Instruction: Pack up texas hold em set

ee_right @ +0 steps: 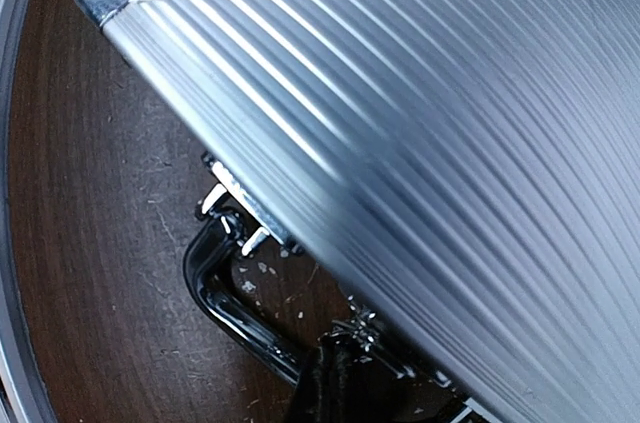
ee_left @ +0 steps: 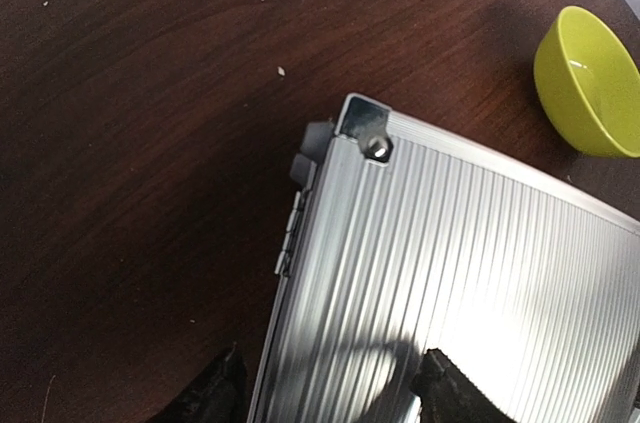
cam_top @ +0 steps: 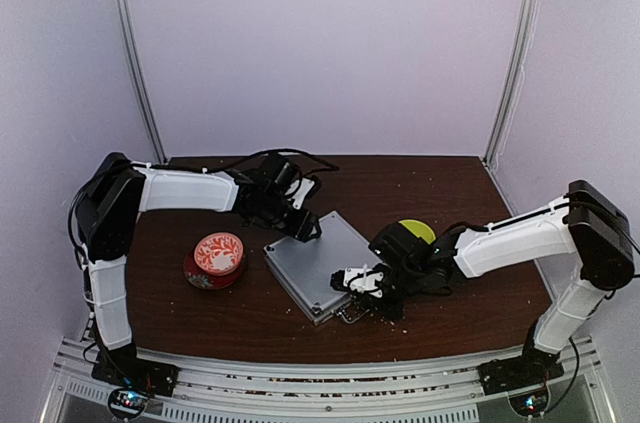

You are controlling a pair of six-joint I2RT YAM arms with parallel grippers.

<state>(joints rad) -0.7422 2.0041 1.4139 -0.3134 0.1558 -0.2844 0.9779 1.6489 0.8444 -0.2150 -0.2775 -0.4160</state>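
The silver ribbed case (cam_top: 318, 265) of the texas hold em set lies flat on the table with its lid down. My left gripper (cam_top: 301, 226) is at the case's far left corner and stands open. In the left wrist view the case (ee_left: 450, 273) fills the lower right, and the left gripper (ee_left: 335, 395) straddles its hinged edge, one finger over the table and one over the lid. My right gripper (cam_top: 358, 284) is at the case's near edge, shut. In the right wrist view the right gripper (ee_right: 350, 378) rests its tips against the black handle (ee_right: 215, 288) below the case (ee_right: 430, 133).
A round red tin with a white floral lid (cam_top: 216, 257) stands left of the case. A lime-green bowl (cam_top: 417, 231) sits just behind the right arm, seen too as the bowl (ee_left: 590, 83) in the left wrist view. The table's front edge (cam_top: 330, 351) lies close below the handle.
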